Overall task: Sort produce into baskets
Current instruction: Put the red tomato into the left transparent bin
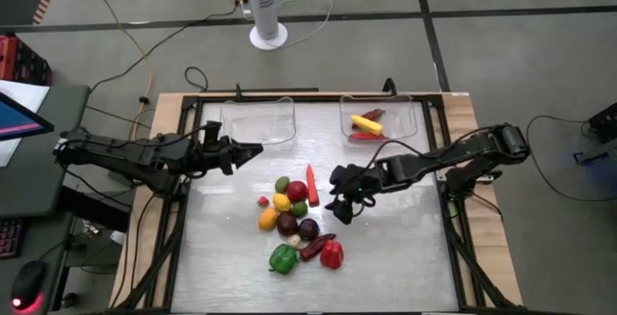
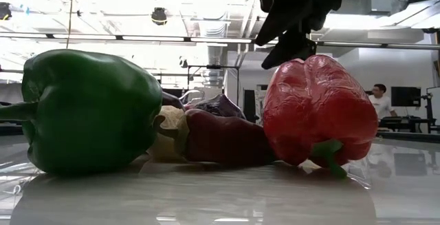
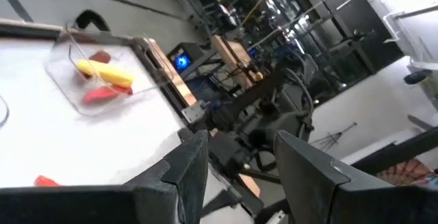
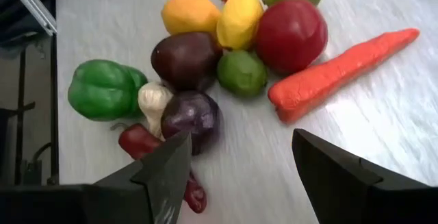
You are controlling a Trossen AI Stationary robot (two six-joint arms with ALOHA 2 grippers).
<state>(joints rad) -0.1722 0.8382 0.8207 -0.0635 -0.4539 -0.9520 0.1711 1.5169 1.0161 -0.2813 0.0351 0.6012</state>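
Observation:
The produce lies in a heap (image 1: 297, 221) on the middle of the table: a green pepper (image 1: 282, 258), a red pepper (image 1: 332, 253), a carrot (image 1: 311, 186), and round red, yellow, orange, green and purple pieces (image 4: 205, 46). The left basket (image 1: 258, 122) holds nothing. The right basket (image 1: 378, 122) holds a yellow piece (image 3: 104, 73) and red pieces. My right gripper (image 4: 239, 155) is open above the table just right of the heap, pointing at it, and touches nothing. My left gripper (image 3: 239, 148) is open and empty, held up near the left basket's near right corner.
A small red piece (image 1: 262, 200) lies just left of the heap. The low view shows the green pepper (image 2: 89, 111) and red pepper (image 2: 316, 111) up close, with my right gripper (image 2: 295, 18) above them. A dark frame (image 1: 193, 209) runs along the table's sides.

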